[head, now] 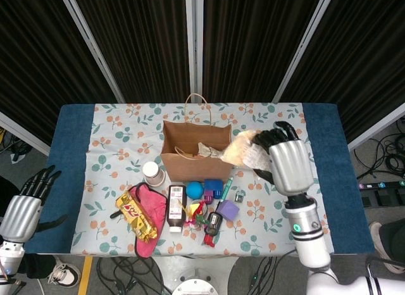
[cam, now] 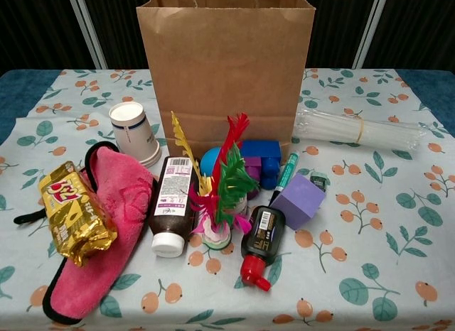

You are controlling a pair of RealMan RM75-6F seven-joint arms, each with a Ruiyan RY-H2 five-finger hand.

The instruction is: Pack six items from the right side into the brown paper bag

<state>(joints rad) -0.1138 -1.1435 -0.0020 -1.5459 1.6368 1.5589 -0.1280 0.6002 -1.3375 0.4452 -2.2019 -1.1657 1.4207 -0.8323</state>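
The brown paper bag (head: 195, 150) stands open at the table's middle, with a crumpled pale item (head: 209, 150) inside; in the chest view the bag (cam: 225, 68) fills the back. My right hand (head: 283, 161) is raised beside the bag's right edge and grips a tan packet (head: 243, 149) that hangs near the bag's opening. That hand does not show in the chest view. My left hand (head: 26, 203) hangs off the table's left edge, fingers apart, holding nothing.
In front of the bag lie a purple block (cam: 298, 199), a dark bottle with red cap (cam: 259, 241), a green pen (cam: 285, 175), blue blocks (cam: 259, 163), a feather toy (cam: 222, 189), a brown bottle (cam: 170, 209), a pink cloth (cam: 102, 219), a gold packet (cam: 74, 212), a paper cup (cam: 135, 133). A clear tube bundle (cam: 355, 128) lies right.
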